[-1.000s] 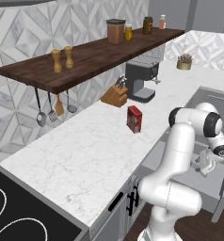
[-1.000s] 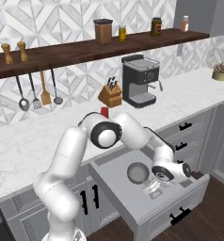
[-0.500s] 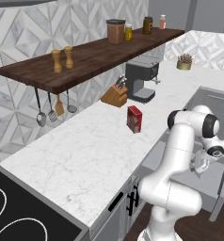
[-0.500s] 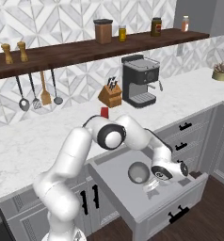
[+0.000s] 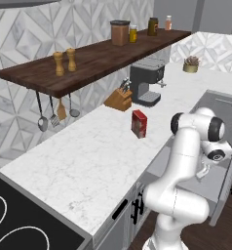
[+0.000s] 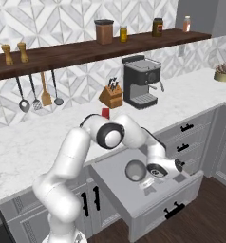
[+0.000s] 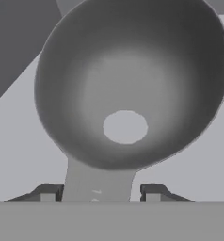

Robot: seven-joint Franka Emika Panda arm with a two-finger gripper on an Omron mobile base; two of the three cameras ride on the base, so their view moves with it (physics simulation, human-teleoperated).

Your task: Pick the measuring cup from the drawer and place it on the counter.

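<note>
The long white marble counter (image 6: 20,142) runs above the wide, pulled-out light grey drawer (image 6: 155,211) with its dark bar handle. Inside it sits the small round dull-grey metal measuring cup (image 7: 132,80) (bowl up, stubby handle towards the hand). The two-finger gripper (image 7: 100,192) is spread, one tip on each side of that handle, not yet closed on it.

**Materials and finishes**

The small round dull-grey metal measuring cup (image 7: 132,80) has a smooth, satin bowl with soft shading and a pale flat spot at its bottom; its stubby handle (image 7: 99,181) at 6 o'clock looks the same brushed grey. The wide drawer's (image 6: 157,209) pale grey inside is matt and plain. The long white marble surface (image 5: 88,161) is smooth with faint grey veining. The dark wooden shelf (image 5: 93,61) shows matt brown grain. The black stove top (image 5: 20,229) is glossy glass.
</note>
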